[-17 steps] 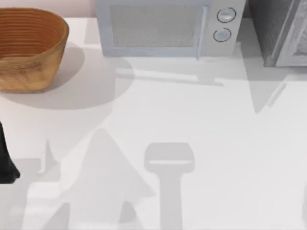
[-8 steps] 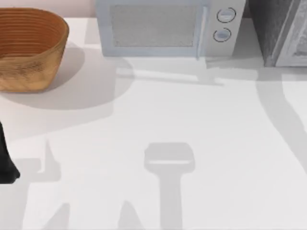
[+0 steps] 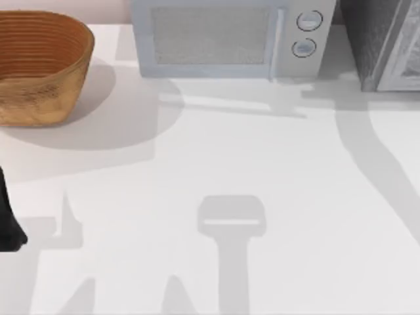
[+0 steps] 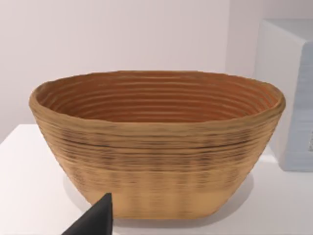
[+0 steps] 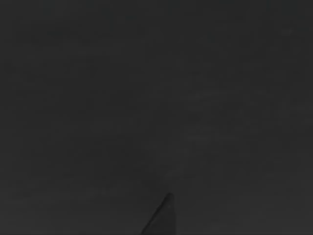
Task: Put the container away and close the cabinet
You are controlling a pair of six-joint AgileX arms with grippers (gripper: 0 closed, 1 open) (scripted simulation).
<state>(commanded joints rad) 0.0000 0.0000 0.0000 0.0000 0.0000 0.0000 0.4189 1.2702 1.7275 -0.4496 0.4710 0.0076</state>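
Sitting upright at the table's (image 3: pixel 210 170) far left corner, woven basket (image 3: pixel 39 65), mouth up, long axis left-right, microwave (image 3: pixel 226 39) beside it, grey cabinet (image 3: pixel 384 42) far right, left arm (image 3: pixel 8 220) parked at left edge, right wrist view dark.

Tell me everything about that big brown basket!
The basket is an oval bowl shape, wide at the top and narrower at the bottom. It looks woven from coiled wicker, with ridged rings running round it, tan outside and more orange inside. It stands upright on the white table at the back left corner, beside the microwave but apart from it. What can be seen of its inside holds nothing. Nothing grips it; a dark tip of the left end effector shows in front of it.
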